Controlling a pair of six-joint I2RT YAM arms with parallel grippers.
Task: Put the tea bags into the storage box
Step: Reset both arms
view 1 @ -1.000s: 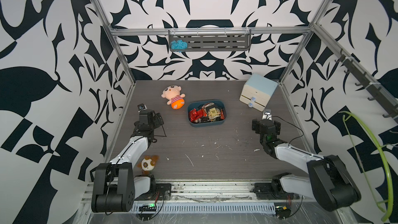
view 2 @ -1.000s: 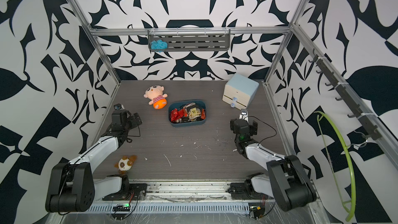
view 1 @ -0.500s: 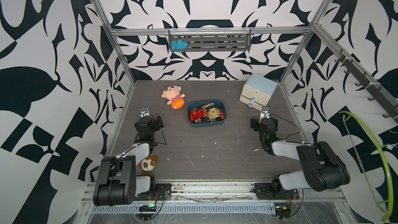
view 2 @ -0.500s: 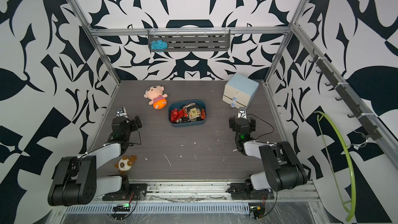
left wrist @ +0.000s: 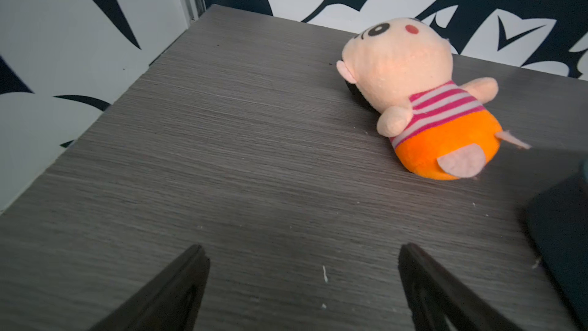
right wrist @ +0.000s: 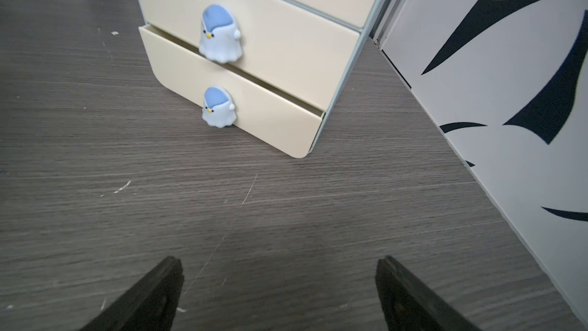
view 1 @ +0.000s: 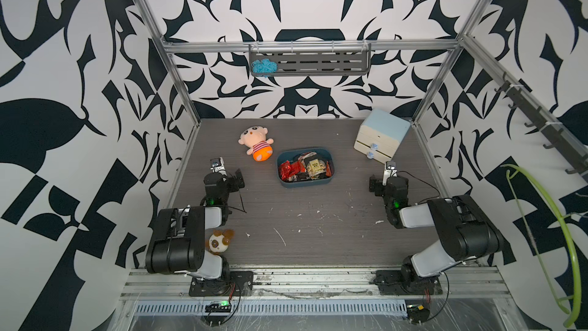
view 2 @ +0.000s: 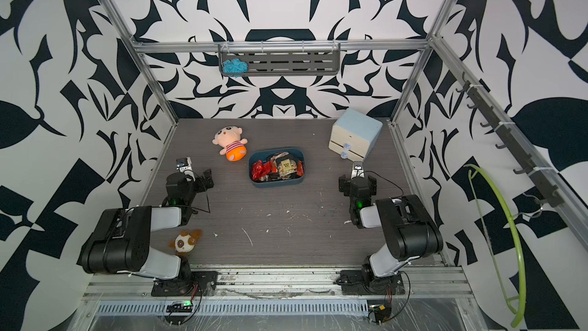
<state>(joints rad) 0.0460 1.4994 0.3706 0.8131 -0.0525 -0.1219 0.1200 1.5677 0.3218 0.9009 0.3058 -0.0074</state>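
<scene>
Both top views: the teal storage box (view 1: pixel 305 184) sits on the grey table (view 1: pixel 318 224) between the left gripper (view 1: pixel 230 176) and the right gripper (view 1: pixel 388 183). It is ahead of both and well apart from each.
Tea bags, top views only: the tea bags (view 2: pixel 275 168) lie heaped inside the box. They are crinkly foil, shiny red on the left gripper's side, with a black one bearing a tan square label in the middle.
Extras, top views only: a small plush animal (view 1: pixel 219 242) lies behind the left gripper, beside that arm's base. A blue yarn clump (view 1: pixel 264 66) sits in the wall rack (view 1: pixel 318 63) far ahead.
Left wrist view: the jaws stand spread wide over bare table, holding nothing. The plush doll (left wrist: pixel 423 100), in a striped shirt and orange pants, lies ahead and to the gripper's right. A dark shape further right is too blurred to name.
Right wrist view: the jaws are likewise wide apart and empty. The cream two-drawer cabinet (right wrist: pixel 286 42) stands straight ahead.
Seen here alone: penguin knobs (right wrist: pixel 220 35), and the lower drawer (right wrist: pixel 264 119) pulled slightly ajar.
</scene>
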